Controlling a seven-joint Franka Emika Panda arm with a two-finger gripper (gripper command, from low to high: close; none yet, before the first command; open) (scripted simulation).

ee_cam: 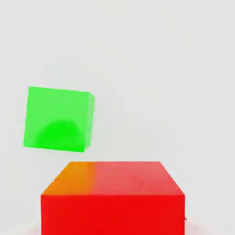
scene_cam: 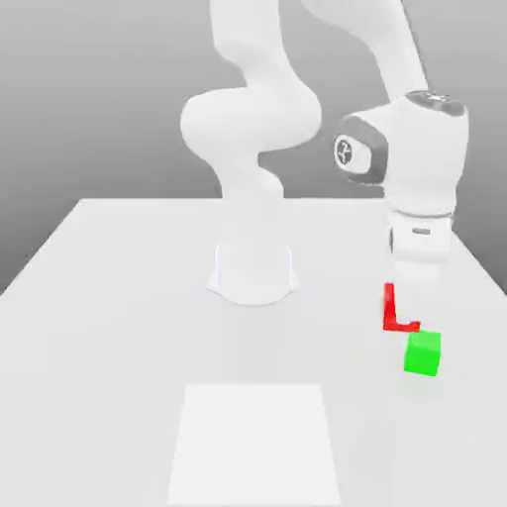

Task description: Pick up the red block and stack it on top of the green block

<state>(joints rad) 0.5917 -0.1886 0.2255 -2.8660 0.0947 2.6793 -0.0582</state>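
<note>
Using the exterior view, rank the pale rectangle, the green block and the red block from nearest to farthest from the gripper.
1. Red block: right at the gripper, held in it.
2. Green block: close by, a little toward the camera.
3. Pale rectangle: farthest, toward the exterior view's left and nearer the camera.
</note>
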